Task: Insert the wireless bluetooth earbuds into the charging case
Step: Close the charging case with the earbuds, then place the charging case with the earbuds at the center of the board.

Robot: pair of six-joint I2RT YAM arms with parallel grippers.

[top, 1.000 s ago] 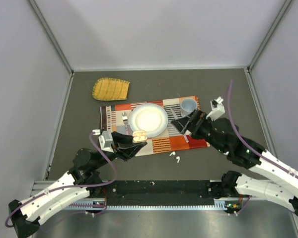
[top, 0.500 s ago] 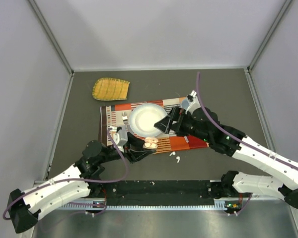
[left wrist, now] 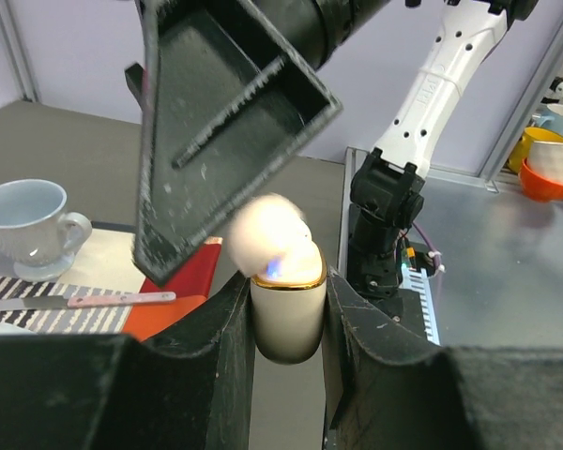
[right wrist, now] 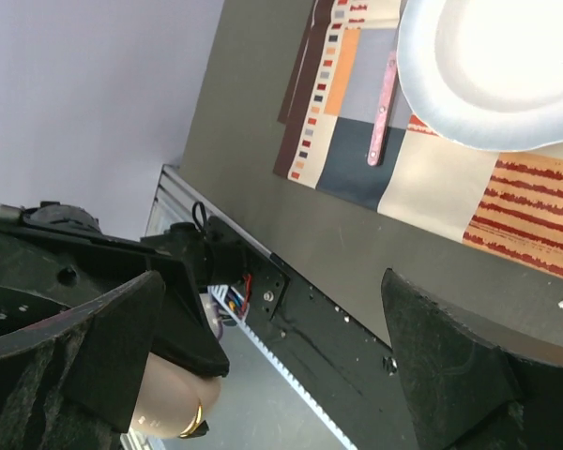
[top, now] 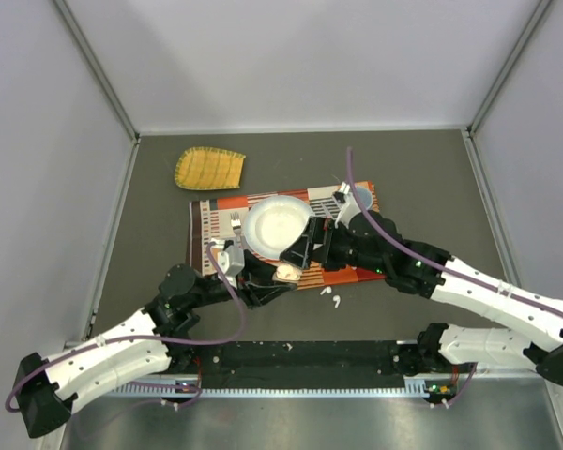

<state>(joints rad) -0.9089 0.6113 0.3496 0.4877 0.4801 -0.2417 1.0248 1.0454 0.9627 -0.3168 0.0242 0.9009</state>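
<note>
The left gripper [left wrist: 286, 307] hangs over the near edge of the placemat [top: 205, 225], clenched on the charging case [top: 286, 273]. The left wrist view shows the case's gold rim, with a blurred white lid above it. The right gripper [top: 305, 251] hangs just beside the case, spread wide and holding nothing. Only from above do I see both earbuds [top: 336, 301], on the table just off that near edge. A second ago the right gripper was over the placemat's right part.
</note>
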